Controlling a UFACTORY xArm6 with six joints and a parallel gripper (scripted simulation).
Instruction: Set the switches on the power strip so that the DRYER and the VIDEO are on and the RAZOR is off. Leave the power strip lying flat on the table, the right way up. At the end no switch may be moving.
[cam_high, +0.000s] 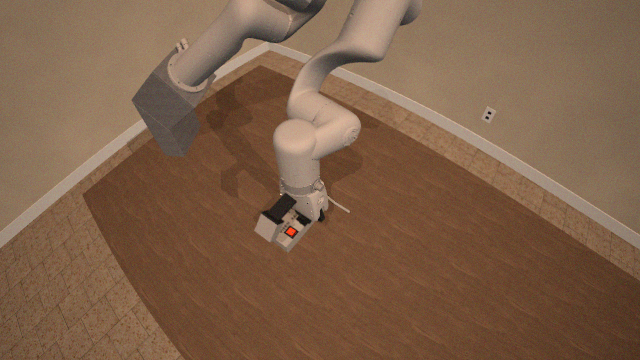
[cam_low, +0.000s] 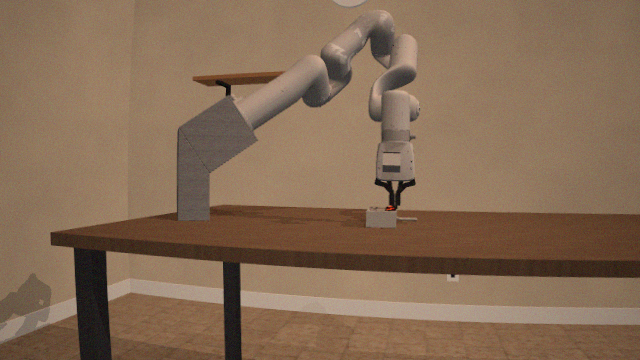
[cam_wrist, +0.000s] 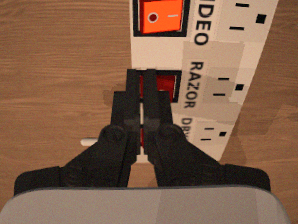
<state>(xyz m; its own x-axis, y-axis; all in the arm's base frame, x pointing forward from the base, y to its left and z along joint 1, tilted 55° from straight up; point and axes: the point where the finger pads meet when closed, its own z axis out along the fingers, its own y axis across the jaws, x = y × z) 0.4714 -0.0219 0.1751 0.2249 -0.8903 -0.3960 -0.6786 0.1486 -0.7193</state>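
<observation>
Resting under gripper (cam_wrist: 141, 83): RAZOR switch (cam_wrist: 170, 86)

The power strip (cam_wrist: 220, 63) is white with black lettering and black socket slots. Its VIDEO switch (cam_wrist: 161, 14), at twelve o'clock in the wrist view, glows bright orange-red in a black frame; the RAZOR switch (cam_wrist: 169, 84) beneath is darker red. The gripper (cam_wrist: 141, 86) has black fingers. The table (cam_high: 400, 250) shows brown wood grain.

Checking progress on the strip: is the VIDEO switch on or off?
On: the VIDEO switch glows bright orange-red in the wrist view.
</observation>
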